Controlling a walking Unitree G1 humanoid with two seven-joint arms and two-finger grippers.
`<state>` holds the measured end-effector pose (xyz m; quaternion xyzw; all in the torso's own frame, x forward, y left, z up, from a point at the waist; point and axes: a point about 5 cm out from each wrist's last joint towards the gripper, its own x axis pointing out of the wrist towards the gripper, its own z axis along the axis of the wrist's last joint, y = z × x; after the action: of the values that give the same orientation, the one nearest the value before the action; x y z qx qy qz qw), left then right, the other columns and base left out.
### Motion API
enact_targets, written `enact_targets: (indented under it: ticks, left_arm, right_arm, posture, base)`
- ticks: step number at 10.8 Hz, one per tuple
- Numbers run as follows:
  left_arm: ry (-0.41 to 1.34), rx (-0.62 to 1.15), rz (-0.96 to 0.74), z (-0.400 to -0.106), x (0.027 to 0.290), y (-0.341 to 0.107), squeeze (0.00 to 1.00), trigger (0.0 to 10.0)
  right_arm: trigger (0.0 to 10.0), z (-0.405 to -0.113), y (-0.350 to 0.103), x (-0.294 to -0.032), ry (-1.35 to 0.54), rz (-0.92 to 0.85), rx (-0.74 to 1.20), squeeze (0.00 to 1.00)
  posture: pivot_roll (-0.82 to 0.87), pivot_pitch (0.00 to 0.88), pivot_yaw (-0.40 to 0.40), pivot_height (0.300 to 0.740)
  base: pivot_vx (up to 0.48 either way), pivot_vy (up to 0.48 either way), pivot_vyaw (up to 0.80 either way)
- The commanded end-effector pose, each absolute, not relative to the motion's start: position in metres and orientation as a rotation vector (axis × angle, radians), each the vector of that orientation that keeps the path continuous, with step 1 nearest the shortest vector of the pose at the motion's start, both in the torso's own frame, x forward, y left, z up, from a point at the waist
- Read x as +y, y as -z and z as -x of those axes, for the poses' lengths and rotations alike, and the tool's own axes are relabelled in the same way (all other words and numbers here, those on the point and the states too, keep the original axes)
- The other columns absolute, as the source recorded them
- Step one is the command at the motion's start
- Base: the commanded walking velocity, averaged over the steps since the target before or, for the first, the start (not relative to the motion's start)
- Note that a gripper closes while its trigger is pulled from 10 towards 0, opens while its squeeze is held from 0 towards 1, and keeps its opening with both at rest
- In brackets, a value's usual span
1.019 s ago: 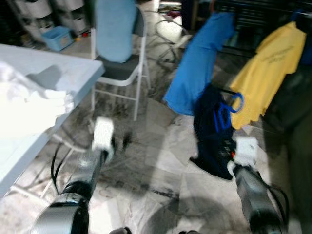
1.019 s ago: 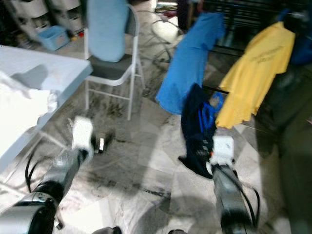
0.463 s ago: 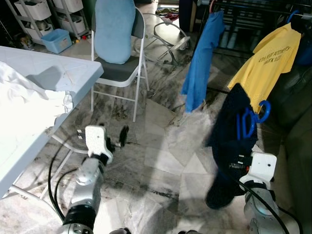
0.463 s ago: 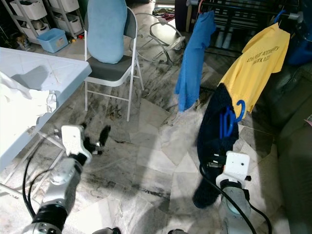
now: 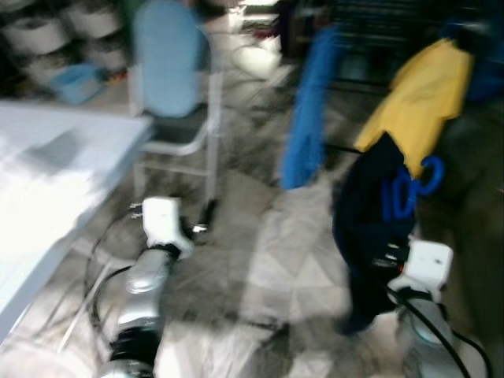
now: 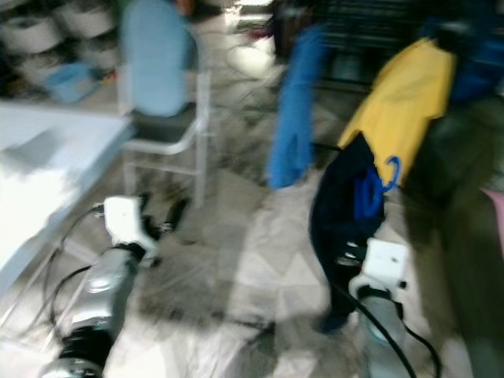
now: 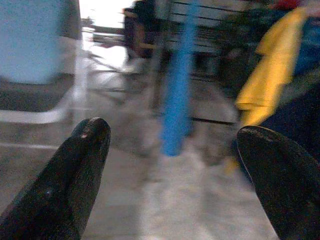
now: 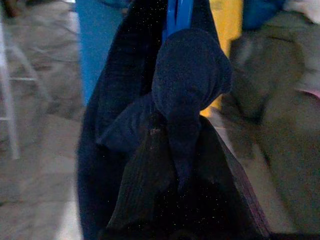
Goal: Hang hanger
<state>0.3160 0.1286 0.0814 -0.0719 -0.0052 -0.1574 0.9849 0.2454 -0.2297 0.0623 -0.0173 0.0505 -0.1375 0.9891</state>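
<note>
The head views are blurred, so fine detail is uncertain.

Left side: the white tabletop (image 5: 47, 181) occupies the left edge of the scene, with a folding chair (image 5: 175, 118) with a light-blue back beyond its far corner. The left gripper (image 7: 170, 180) is held low over the marble floor (image 5: 276, 252), past the tabletop's near edge. Its jaws stand wide apart and hold nothing.

Centre: a blue garment (image 5: 309, 110) hangs from a dark clothes rack (image 5: 370, 24) at the far side of the room. To its right hangs a yellow shirt (image 5: 413, 94). Any print on it cannot be read.

Right side: the right gripper (image 5: 394, 256) is raised in front of the robot and closed on the task item, a blue hanger (image 5: 413, 185) carrying a dark navy garment (image 5: 370, 220). The wrist view shows the navy cloth bunched directly ahead of the gripper, with the blue plastic rising above it.

Key relation: the hanger's hook points upward, the garment's long axis hangs vertically, and the rack lies ahead of and above the hook. The right arm is the nearer one to the rack; judged from this, the hanger is not yet hung.

No brand or label is legible.
</note>
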Motion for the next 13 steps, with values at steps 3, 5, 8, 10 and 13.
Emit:
enact_targets:
  ticks: [3,5,8,10,13]
  left_arm:
    - [0.268,0.01,0.178,-0.322,0.137,-0.082,0.0,10.0]
    - [0.291,0.014,0.175,-0.324,0.135,-0.084,0.0,10.0]
    - [0.297,0.024,0.186,-0.321,0.132,-0.08,0.0,10.0]
    - [0.305,0.029,0.191,-0.32,0.128,-0.079,0.0,10.0]
    - [0.309,0.033,0.191,-0.319,0.127,-0.078,0.0,10.0]
  right_arm:
    - [10.0,-0.252,-0.079,-0.227,0.279,0.05,0.042,0.0]
    - [10.0,-0.251,-0.08,-0.221,0.248,0.059,0.042,0.0]
    - [10.0,-0.247,-0.078,-0.212,0.216,0.058,0.053,0.0]
    - [10.0,-0.252,-0.079,-0.209,0.197,0.055,0.049,0.0]
    - [10.0,-0.254,-0.082,-0.201,0.151,0.067,0.039,0.0]
  posture:
    - [-0.19,0.078,0.065,0.74]
    - [-0.19,0.081,0.067,0.74]
    - [-0.19,0.086,0.063,0.74]
    - [-0.18,0.083,0.065,0.74]
    - [-0.19,0.076,0.071,0.74]
  base:
    - [0.44,0.0,0.0]
    - [0.459,0.0,0.0]
    - [0.454,0.0,0.0]
    - [0.435,0.0,0.0]
    - [0.428,0.0,0.0]
